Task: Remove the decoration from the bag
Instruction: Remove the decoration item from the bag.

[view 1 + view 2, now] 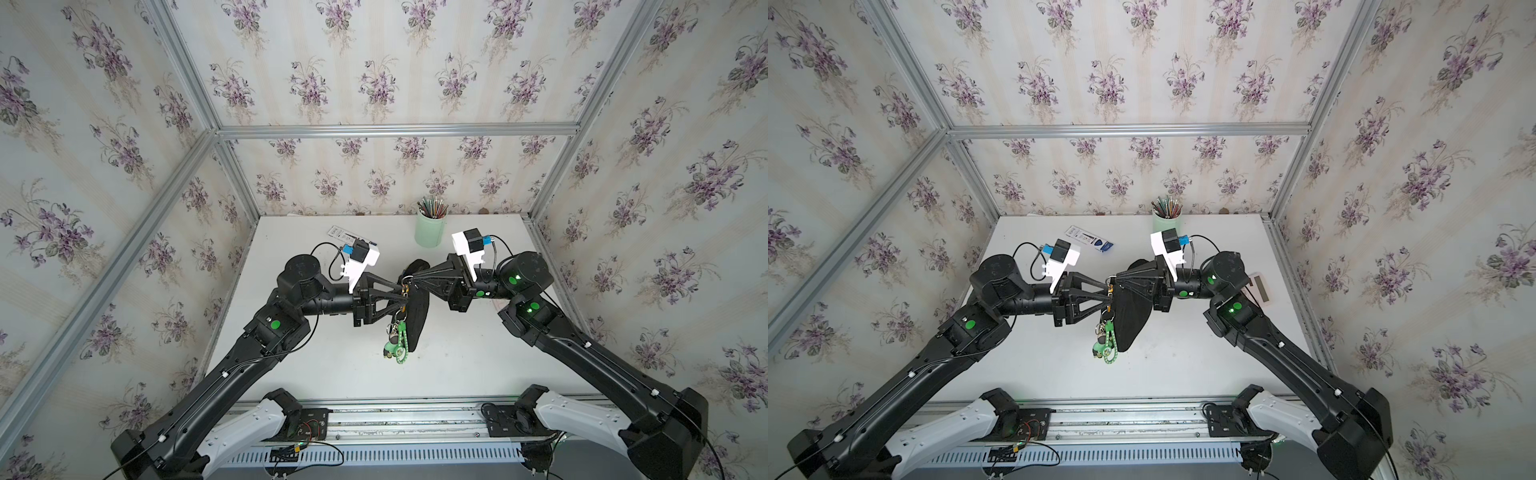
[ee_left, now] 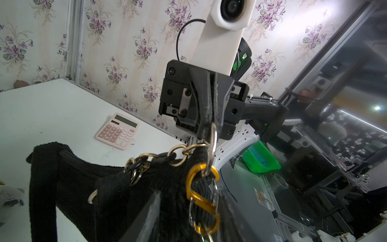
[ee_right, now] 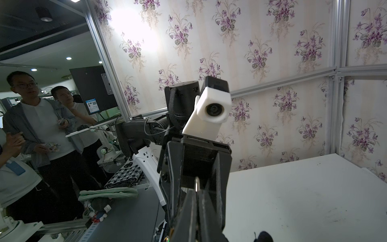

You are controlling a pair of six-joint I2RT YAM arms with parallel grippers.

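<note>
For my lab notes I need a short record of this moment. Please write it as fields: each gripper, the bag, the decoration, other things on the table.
right gripper: shut on the metal ring of the bag
bag: hangs from the right gripper above the table
left gripper: tips close to the gold carabiner; part open
decoration: hooked to the bag's ring, hangs beside the bag
other things: pink calculator, green pencil cup
</note>
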